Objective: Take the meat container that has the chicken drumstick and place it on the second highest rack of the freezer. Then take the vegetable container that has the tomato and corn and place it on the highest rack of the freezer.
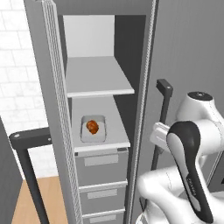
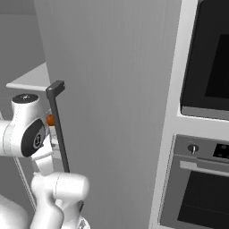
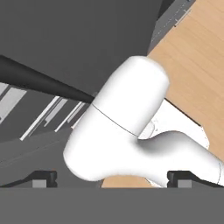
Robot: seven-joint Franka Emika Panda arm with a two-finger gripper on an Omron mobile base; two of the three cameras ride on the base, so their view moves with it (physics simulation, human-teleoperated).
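Standing open, the freezer (image 1: 100,131) is taken as the landmark. Inside it, on the lower of its two shelves, the meat container (image 1: 93,129) is seen lying flat with the chicken drumstick (image 1: 92,127) in it, so the first half of the task is judged done. Above that, the highest rack (image 1: 97,76) is bare and is judged to be kept free for the vegetable container. Below the shelves, closed drawers (image 1: 101,166) are stacked. The freezer's door (image 2: 112,112) is swung wide to the left, its dark bar handle (image 1: 162,118) facing away from the arm, presumably so the shelves can be reached. In the hand view, the tool (image 3: 112,178) is turned back toward the wooden floor (image 3: 192,57), its tips set wide apart with nothing seen between them. Neither tomato nor corn can be made out.
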